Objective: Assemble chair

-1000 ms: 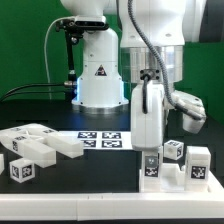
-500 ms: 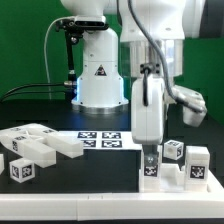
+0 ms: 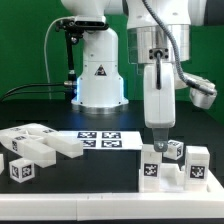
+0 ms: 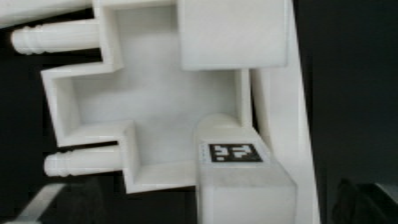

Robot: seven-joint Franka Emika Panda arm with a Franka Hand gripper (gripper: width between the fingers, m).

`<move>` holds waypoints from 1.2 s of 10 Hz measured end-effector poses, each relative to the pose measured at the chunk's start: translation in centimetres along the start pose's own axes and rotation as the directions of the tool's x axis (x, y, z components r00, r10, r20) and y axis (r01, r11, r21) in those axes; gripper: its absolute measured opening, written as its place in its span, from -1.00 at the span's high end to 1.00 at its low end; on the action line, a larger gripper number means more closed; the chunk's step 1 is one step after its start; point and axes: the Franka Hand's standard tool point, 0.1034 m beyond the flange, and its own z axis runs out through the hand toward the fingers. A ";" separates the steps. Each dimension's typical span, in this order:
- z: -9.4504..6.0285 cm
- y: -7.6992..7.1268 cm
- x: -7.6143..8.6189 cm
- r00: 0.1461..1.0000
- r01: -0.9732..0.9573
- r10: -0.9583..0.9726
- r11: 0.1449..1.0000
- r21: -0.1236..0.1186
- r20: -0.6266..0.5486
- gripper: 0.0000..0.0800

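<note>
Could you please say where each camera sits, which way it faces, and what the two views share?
Exterior view: off the arm, across the black table, facing the white robot arm and gripper.
Wrist view: on the wrist, looking down onto the chunky white plastic tagged chair block; the gripper's two fingers show at the bottom corners.
Both show that block.

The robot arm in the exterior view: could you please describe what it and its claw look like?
The arm is glossy white with rounded casings and a grey wrist block; a grey cable runs down it. Its base carries a black triangular sticker. The claw has a long white body, dark at the tip.
</note>
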 end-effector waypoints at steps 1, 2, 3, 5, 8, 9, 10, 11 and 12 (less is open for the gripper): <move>0.0 0.0 0.0 1.000 0.025 -0.025 1.000 0.000 -0.001 -0.62; 0.0 0.0 0.0 0.998 0.055 -0.055 0.998 0.002 0.000 -0.62; -0.2 0.0 -0.3 0.997 0.079 -0.079 0.997 0.013 0.000 -0.62; -0.7 0.8 -0.8 0.960 0.281 -0.282 0.959 0.027 0.000 -0.62; -0.7 2.1 -1.7 0.840 0.543 -0.543 0.840 0.010 -0.012 -0.62; -0.6 2.1 -1.6 0.810 0.587 -0.587 0.810 0.008 -0.013 -0.62; -0.6 2.1 -1.6 0.747 0.665 -0.665 0.747 0.006 -0.014 -0.62; -0.6 2.1 -1.6 0.693 0.721 -0.721 0.693 0.005 -0.014 -0.62; -0.5 2.3 -1.8 0.594 0.804 -0.803 0.594 0.015 -0.036 -0.62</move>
